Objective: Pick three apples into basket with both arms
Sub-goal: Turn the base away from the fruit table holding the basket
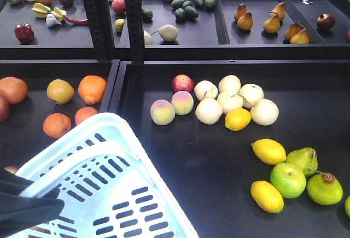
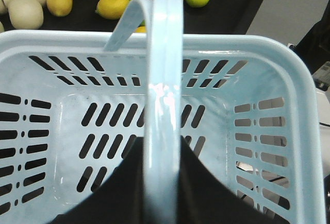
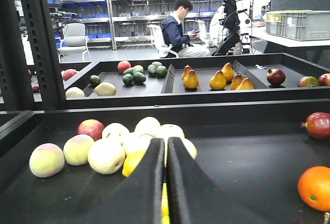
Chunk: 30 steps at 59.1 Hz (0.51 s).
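Note:
The pale blue basket [image 1: 104, 189] hangs at the lower left over the fruit trays. My left gripper [image 1: 27, 205] is shut on its swing handle [image 2: 164, 80], which runs between the black fingers [image 2: 216, 193]. The basket [image 2: 289, 80] is empty inside. One dark red apple [image 1: 325, 21] lies in the upper right tray and also shows in the right wrist view [image 3: 276, 76]. Another dark red fruit [image 3: 318, 125] lies at the right edge of the lower tray. My right gripper [image 3: 166, 144] is shut and empty, low over the lower right tray, facing the pale fruit.
A pinkish-red apple [image 1: 183, 83], peaches [image 1: 162, 111], pale round fruit [image 1: 229, 101] and lemons [image 1: 268, 151] lie in the lower right tray. Oranges [image 1: 92, 88] lie in the lower left tray. Black shelf posts [image 1: 95, 13] stand at the back. An orange [image 3: 314, 188] lies to the right gripper's right.

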### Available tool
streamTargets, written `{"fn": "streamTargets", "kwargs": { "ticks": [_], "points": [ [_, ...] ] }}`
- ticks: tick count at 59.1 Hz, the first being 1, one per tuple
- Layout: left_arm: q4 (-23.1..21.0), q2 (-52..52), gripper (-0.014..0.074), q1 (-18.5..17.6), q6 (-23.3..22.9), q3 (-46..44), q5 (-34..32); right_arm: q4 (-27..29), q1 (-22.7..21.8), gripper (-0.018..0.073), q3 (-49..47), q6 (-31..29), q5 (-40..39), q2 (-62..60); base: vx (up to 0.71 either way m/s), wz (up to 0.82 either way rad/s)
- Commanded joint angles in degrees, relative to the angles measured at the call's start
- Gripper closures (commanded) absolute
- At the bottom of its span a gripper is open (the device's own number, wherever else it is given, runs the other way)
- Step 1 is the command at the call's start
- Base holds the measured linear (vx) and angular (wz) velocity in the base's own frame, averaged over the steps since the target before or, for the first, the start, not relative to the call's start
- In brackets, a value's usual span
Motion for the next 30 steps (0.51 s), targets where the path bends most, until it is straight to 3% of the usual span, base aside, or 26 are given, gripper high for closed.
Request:
{"fn": "streamTargets", "kwargs": {
  "ticks": [1,30],
  "points": [
    [-3.34,-0.39,0.0603,-0.21,-0.21,-1.85,-4.20,-0.63,-0.24,0.0564,0.60,-0.39,-4.31,-0.66,0.00,0.01],
    [-3.34,-0.39,0.0603,-0.21,-0.21,-1.85,-4.20,-0.63,-0.24,0.0564,0.60,-0.39,-4.31,-0.66,-0.04,0.14]
  ]
}}
